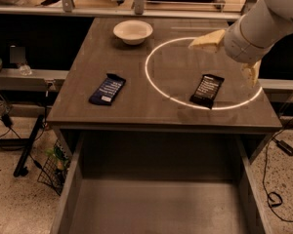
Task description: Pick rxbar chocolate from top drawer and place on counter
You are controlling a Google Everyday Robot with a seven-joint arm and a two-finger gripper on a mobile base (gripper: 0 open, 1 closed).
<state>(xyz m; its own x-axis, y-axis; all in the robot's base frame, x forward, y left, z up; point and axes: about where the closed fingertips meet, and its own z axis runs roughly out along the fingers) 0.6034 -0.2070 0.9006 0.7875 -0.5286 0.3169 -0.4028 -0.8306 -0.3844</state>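
Jaws spread wide and empty, gripper (pixel 224 61) hovering at upper right of frame
Rxbar (pixel 207 90) lies flat on the desk (pixel 136 106) just below it, so I'd say it's placed; drawer (pixel 156 208) at bottom sits open.

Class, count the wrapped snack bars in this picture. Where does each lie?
2. The rxbar chocolate lies on the counter at the near edge of the light ring, near the open gripper; the dark blue bar lies at the counter's left. The visible part of the top drawer holds none.
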